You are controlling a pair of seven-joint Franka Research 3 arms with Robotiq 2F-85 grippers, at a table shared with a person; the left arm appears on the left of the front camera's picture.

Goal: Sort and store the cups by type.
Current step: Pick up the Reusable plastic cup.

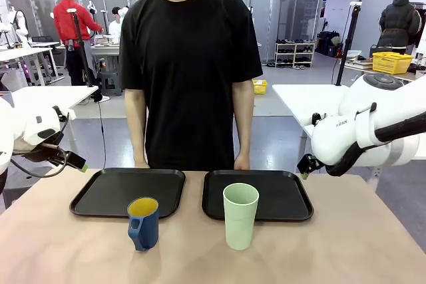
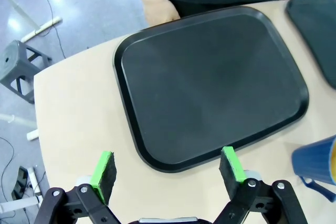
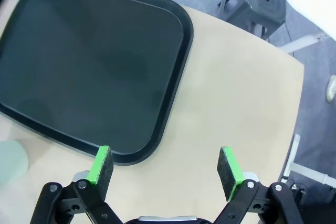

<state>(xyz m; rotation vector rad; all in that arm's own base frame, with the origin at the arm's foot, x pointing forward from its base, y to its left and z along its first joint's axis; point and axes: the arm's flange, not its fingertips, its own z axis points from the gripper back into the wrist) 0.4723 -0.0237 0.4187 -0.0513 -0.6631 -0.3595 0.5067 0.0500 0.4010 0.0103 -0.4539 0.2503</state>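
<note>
Plainly, the blue mug (image 1: 143, 223) stands nearer the left hand (image 2: 168, 169), the green tumbler (image 1: 240, 216) nearer the right hand (image 3: 165, 169); both hands spread, empty.

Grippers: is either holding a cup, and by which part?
Nothing is held. Left gripper and right gripper are open; dark blue handled mug and tall mint-green tumbler stand free.

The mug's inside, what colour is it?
Yellow; the mug itself is dark blue outside. It shows best in the front view.
</note>
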